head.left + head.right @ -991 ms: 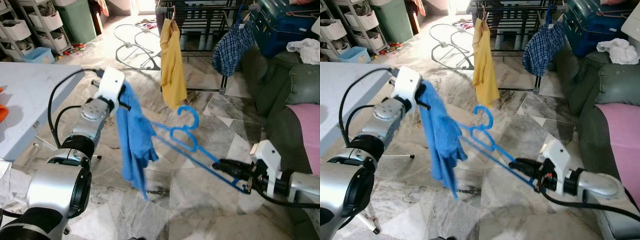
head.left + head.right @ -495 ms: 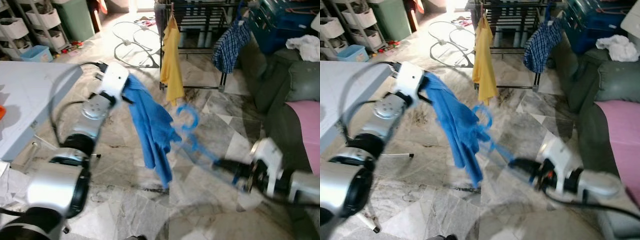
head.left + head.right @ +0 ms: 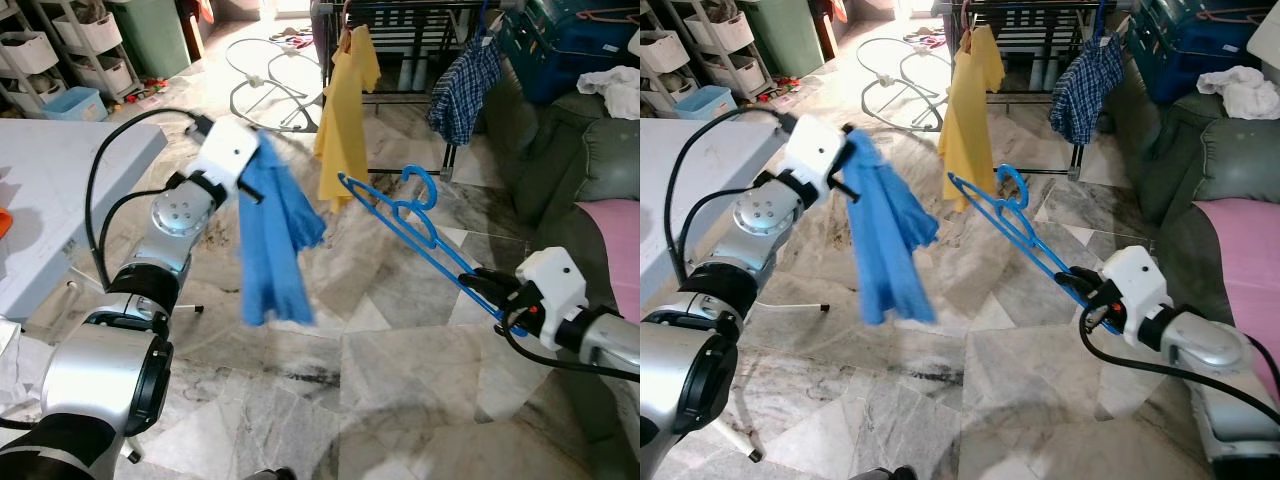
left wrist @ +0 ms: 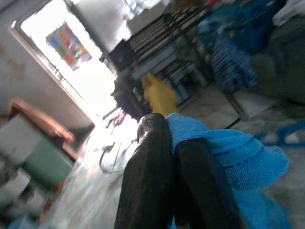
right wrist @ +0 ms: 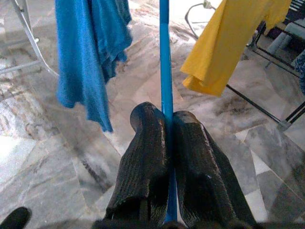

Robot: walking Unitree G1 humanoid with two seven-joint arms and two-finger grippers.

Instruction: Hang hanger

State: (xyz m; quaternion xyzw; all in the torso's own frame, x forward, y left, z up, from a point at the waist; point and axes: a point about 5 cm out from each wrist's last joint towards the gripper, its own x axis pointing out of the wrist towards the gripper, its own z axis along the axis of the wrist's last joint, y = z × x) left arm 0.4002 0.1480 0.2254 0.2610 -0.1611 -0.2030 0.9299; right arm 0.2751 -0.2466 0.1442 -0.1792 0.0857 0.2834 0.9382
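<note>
My right gripper (image 3: pixel 487 287) is shut on the straight bar of a blue plastic hanger (image 3: pixel 398 213). The hanger slants up and away over the marble floor, its hook toward the drying rack (image 3: pixel 400 12). In the right wrist view the bar (image 5: pixel 164 57) runs out between the black fingers (image 5: pixel 143 157). My left gripper (image 3: pixel 250 185) is raised at mid-left and shut on a blue shirt (image 3: pixel 272 235), which hangs loose below it, apart from the hanger. The left wrist view has blue cloth (image 4: pixel 224 150) pinched between the fingers (image 4: pixel 147 176).
A yellow shirt (image 3: pixel 345 110) and a plaid shirt (image 3: pixel 460 85) hang on the rack ahead. A white table (image 3: pixel 60 190) stands at left and a dark sofa (image 3: pixel 590 165) with pink cloth at right. Storage shelves (image 3: pixel 60 50) and a round wire frame (image 3: pixel 270 75) lie beyond.
The right gripper has tilted the hanger and drawn it clear of the blue shirt, its hook now higher and nearer the rack. The shirt has swung back under the left gripper.
</note>
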